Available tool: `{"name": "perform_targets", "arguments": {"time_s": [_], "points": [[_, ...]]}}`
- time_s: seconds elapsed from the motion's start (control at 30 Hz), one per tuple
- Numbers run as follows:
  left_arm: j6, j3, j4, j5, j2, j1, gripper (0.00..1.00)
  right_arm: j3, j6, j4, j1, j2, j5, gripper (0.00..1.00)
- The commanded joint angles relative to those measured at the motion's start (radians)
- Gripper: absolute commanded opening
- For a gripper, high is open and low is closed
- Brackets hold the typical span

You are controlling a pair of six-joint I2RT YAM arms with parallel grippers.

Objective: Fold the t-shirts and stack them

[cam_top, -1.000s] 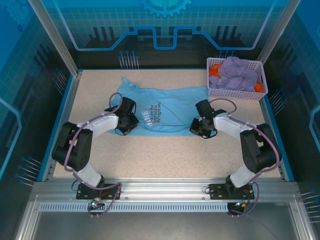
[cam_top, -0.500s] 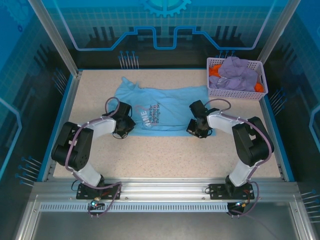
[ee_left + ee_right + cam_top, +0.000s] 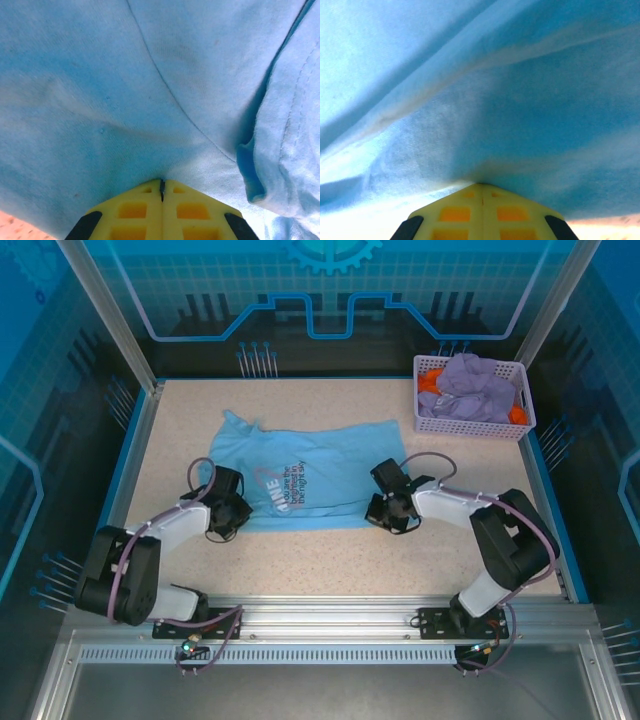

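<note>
A light sky-blue t-shirt [image 3: 310, 468] with white and pink chest lettering lies spread on the speckled table [image 3: 330, 560]. My left gripper [image 3: 238, 512] is shut on its near left edge. In the left wrist view the yellow fingertips [image 3: 150, 192] of that gripper [image 3: 161, 183] meet with the blue cloth [image 3: 150, 90] pinched at their tip. My right gripper [image 3: 378, 512] is shut on the near right edge. Its closed yellow jaws [image 3: 482, 186] sit under stretched blue fabric [image 3: 510, 100]. A lavender-purple t-shirt [image 3: 475, 382] and an orange one [image 3: 432, 381] lie bundled in the basket.
The lavender mesh basket [image 3: 470, 427] stands at the table's back right corner. A blue raised border [image 3: 128, 455] edges the table on the left and right. Bare tabletop lies between the shirt and the arm bases.
Both grippers have pulled toward the near edge and leftward, dragging the blue shirt with them. The shirt now lies lower, further left and flatter.
</note>
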Motion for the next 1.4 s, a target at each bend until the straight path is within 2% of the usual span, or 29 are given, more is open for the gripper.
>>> {"name": "perform_targets", "arguments": {"time_s": [0.0, 0.13, 0.2, 0.27, 0.43, 0.47, 0.6, 0.77, 0.9, 1.0, 1.37], "points": [[0.017, -0.044, -0.091, 0.021, -0.045, 0.012, 0.00, -0.107, 0.071, -0.162, 0.082, 0.006, -0.035, 0.00], [0.019, -0.041, -0.124, 0.034, -0.107, 0.012, 0.00, -0.138, 0.106, -0.187, 0.117, -0.096, -0.013, 0.00], [0.024, -0.018, -0.152, 0.035, -0.140, 0.012, 0.05, -0.142, 0.108, -0.202, 0.122, -0.178, 0.024, 0.01], [0.030, 0.014, -0.183, 0.035, -0.166, 0.012, 0.12, -0.130, 0.110, -0.241, 0.122, -0.266, 0.080, 0.15], [0.047, 0.078, -0.218, 0.108, -0.209, 0.011, 0.39, -0.092, 0.060, -0.295, 0.106, -0.451, 0.164, 0.55], [0.047, 0.084, -0.211, 0.137, -0.211, 0.011, 0.44, -0.095, 0.036, -0.285, 0.092, -0.486, 0.166, 0.57], [0.045, 0.106, -0.195, 0.230, -0.204, 0.011, 0.55, -0.128, -0.075, -0.208, -0.011, -0.572, 0.119, 0.64], [-0.002, 0.096, -0.172, 0.262, -0.192, 0.011, 0.58, -0.132, -0.194, -0.179, -0.254, -0.529, -0.010, 0.75], [-0.061, 0.072, -0.100, 0.296, -0.148, 0.008, 0.58, -0.065, -0.281, -0.210, -0.348, -0.390, -0.086, 0.74], [-0.082, 0.084, -0.074, 0.314, -0.098, 0.005, 0.58, -0.042, -0.298, -0.201, -0.353, -0.318, -0.093, 0.73], [-0.158, 0.075, -0.063, 0.244, -0.053, -0.009, 0.50, -0.015, -0.312, -0.183, -0.354, -0.260, -0.057, 0.74]]}}
